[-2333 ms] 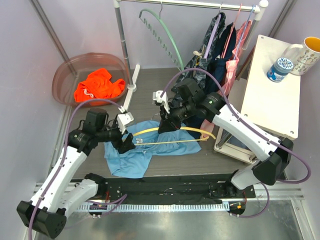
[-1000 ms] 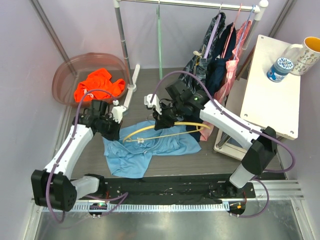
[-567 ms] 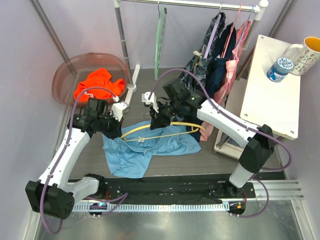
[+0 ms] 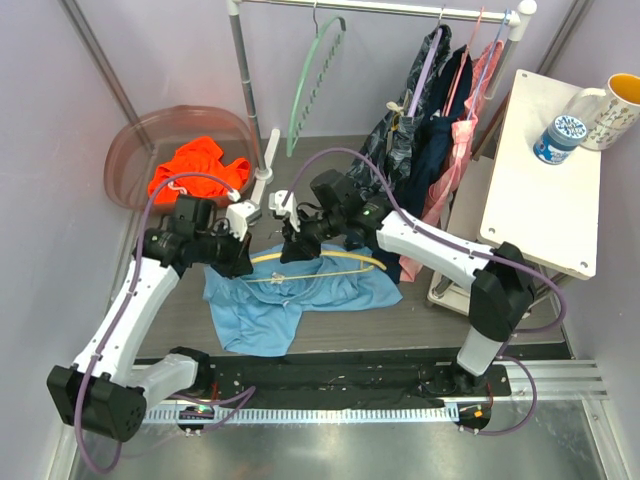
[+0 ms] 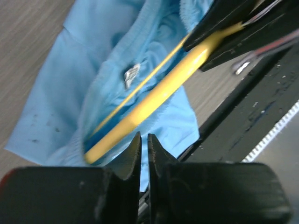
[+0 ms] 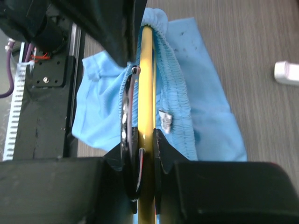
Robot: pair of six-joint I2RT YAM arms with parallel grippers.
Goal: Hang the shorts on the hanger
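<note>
Shifted leftward, yellow arched hanger (image 4: 350,257) threads sky-blue shorts (image 4: 260,315).

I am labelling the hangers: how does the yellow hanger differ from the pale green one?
The yellow hanger lies low over the shorts, clamped in the right gripper; the green hanger hangs from the rail. The yellow hanger's end is inside the waistband; the green hanger is bare. Both are arched.
</note>
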